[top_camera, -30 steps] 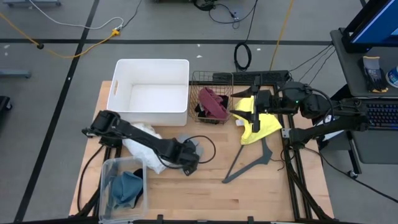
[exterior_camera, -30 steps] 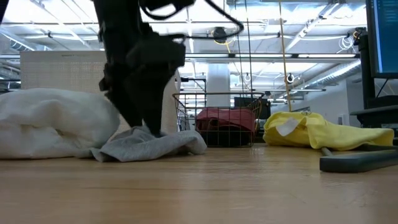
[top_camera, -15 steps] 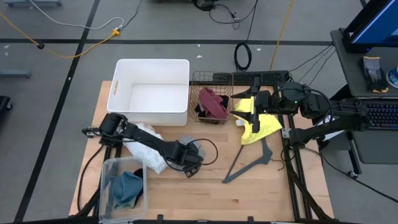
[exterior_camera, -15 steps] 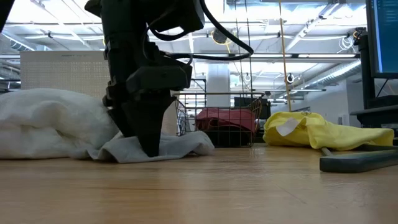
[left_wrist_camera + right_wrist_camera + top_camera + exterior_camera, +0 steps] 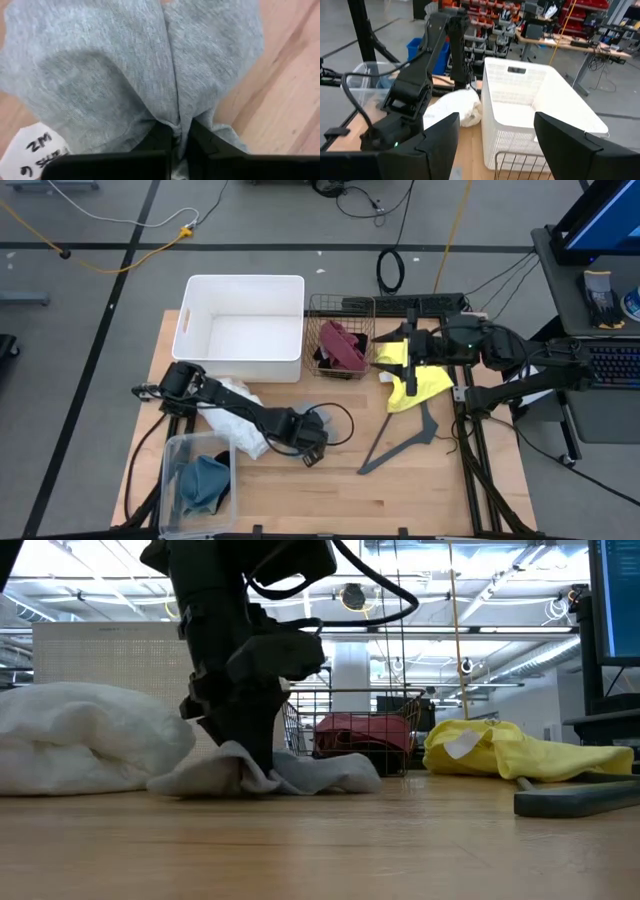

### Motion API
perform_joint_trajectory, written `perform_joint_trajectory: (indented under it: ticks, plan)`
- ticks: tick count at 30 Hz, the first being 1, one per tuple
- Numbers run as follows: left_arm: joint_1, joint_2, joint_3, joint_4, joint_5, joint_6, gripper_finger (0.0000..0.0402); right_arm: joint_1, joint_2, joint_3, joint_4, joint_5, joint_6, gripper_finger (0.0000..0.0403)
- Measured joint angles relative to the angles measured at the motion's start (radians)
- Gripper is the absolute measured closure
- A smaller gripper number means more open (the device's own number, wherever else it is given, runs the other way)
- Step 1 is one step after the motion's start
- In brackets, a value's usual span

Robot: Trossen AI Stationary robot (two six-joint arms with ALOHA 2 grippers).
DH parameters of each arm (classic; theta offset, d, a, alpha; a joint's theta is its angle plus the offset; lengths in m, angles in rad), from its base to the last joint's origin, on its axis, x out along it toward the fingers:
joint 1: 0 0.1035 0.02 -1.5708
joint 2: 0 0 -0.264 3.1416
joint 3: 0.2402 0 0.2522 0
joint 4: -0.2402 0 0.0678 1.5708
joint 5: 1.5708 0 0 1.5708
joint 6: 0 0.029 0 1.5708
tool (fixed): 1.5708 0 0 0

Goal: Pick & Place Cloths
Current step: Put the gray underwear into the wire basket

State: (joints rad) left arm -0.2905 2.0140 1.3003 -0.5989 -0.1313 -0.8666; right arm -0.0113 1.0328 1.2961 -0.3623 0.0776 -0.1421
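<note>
A grey cloth [image 5: 320, 417] lies crumpled at mid-table, and my left gripper [image 5: 311, 432] stands over it, shut on it. The low view shows the gripper [image 5: 256, 762] reaching down into the cloth [image 5: 325, 775]. Beside it a white cloth [image 5: 233, 406] lies in a heap. At the right, a yellow cloth [image 5: 420, 385] lies on the table. My right gripper [image 5: 402, 350] hovers open above its far end, holding nothing. A maroon cloth [image 5: 343, 345] sits in the wire basket [image 5: 340, 305]. A teal cloth [image 5: 203, 480] lies in the clear bin [image 5: 170, 450]. My left gripper pinches a raised fold of the grey cloth [image 5: 174, 119] between its two fingers [image 5: 157, 137]. The fingers come from above, pointing down. The rest of the cloth lies slack on the table on both sides of the fold [image 5: 340, 778].
A white tub [image 5: 243, 325] stands at the far left next to the wire basket. A dark grey hanger [image 5: 405, 438] lies at the right near the yellow cloth. A white label [image 5: 37, 150] lies beside the grey cloth. Bare wood lies along the near edge [image 5: 400, 500].
My left gripper has come down onto the grey cloth, shifted a little toward the table's right edge and shut on it. The cloth has bunched up at the fingers, and its right part has spread farther toward the wire basket.
</note>
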Motion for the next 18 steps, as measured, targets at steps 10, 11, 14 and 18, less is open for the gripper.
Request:
perform_joint_trajectory:
  ticks: [10,11,14,18]
  plan:
    - [0.013,-0.212,-0.003,0.034,0.079,0.083,0.0395,0.000,0.000,0.000,-0.079,0.000,0.000,0.0151]
    - [0.013,-0.242,-0.003,0.032,0.078,0.084,0.0396,0.000,0.000,0.000,-0.083,0.000,0.000,0.0151]
    - [0.011,-0.341,-0.003,0.051,0.079,0.079,0.0394,0.000,0.000,0.000,-0.085,0.000,0.000,0.0151]
    - [0.005,-0.460,-0.003,0.120,0.067,0.080,0.0396,0.000,0.000,0.000,-0.085,0.000,0.000,0.0151]
